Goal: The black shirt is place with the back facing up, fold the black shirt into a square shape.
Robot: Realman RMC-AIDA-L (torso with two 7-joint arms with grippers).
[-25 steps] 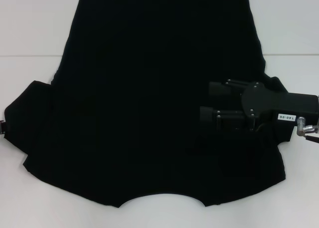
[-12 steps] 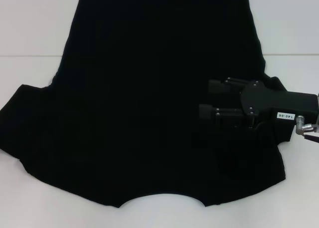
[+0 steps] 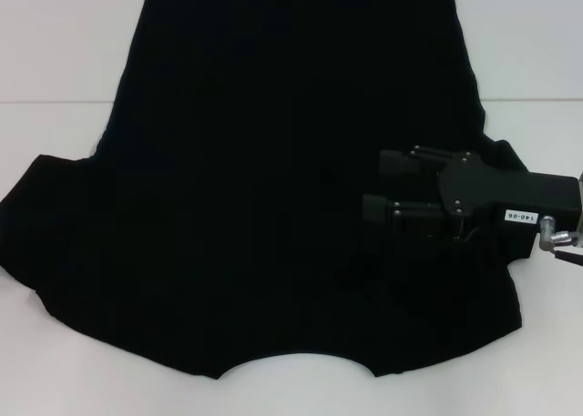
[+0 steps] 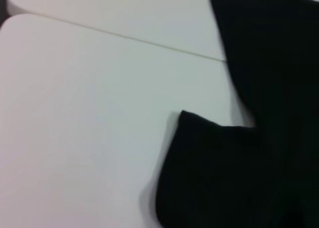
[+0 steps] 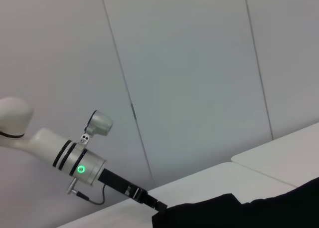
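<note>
- Right gripper (image 3: 381, 185) hovering over right sleeve area, fingers apart, gripping nothing.
- Black shirt (image 3: 273, 179) lying flat on white table (image 3: 55, 61), neckline nearest.
- Left gripper not showing.
- Advisable: pinching sleeve edge cleanly, folding inward without dragging.

Head camera looks down on the black shirt (image 3: 273, 188); wrist cameras view its edges.

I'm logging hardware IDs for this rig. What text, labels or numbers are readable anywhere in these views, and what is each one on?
"140-06": small white sticker on the black body of the right gripper, which lies over the large black soft-fabric shirt; it stands upside down in the head view, and the digits are small, so this reading is tentative.
No lettering shows on the shirt.
Nothing else readable in any view.
</note>
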